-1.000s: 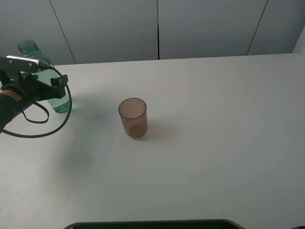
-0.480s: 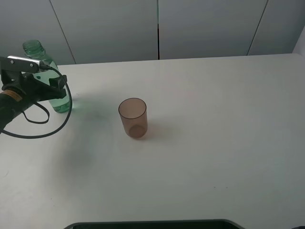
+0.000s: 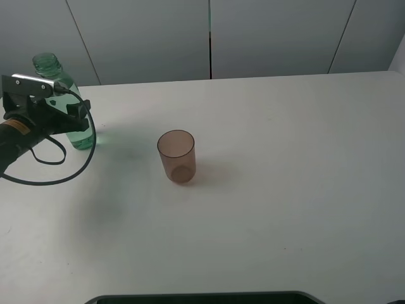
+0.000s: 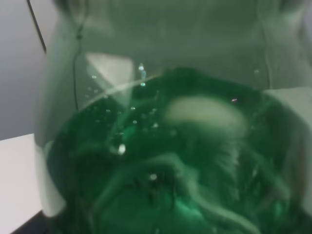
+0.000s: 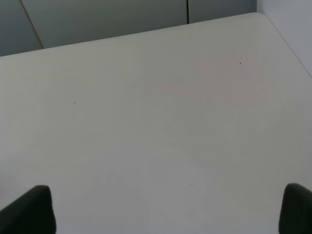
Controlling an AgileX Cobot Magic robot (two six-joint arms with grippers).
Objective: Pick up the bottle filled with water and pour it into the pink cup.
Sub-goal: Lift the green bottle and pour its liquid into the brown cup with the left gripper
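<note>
Robotics test lab, by every sign: a plain white counter [image 3: 285, 190] backs onto blank grey wall panels [image 3: 272, 38], a black mechanical arm [image 3: 16, 136] trailing a looped cable [image 3: 93, 136] reaches in at the left, and the dark fingertips [image 5: 27, 209] of the right pincer [image 5: 165, 214] edge a wrist camera's view.

bottle [image 3: 47, 63] midsection hidden behind left end effector [image 3: 73, 119], blurred in left wrist view, right end effector [image 5: 162, 210] edge-cropped

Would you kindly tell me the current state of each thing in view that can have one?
bottle: upright on the table, uncapped, holding water, gripped.
pink cup: upright, looks empty, standing free.
left tool: closed around the bottle.
right tool: open, holding nothing.
</note>
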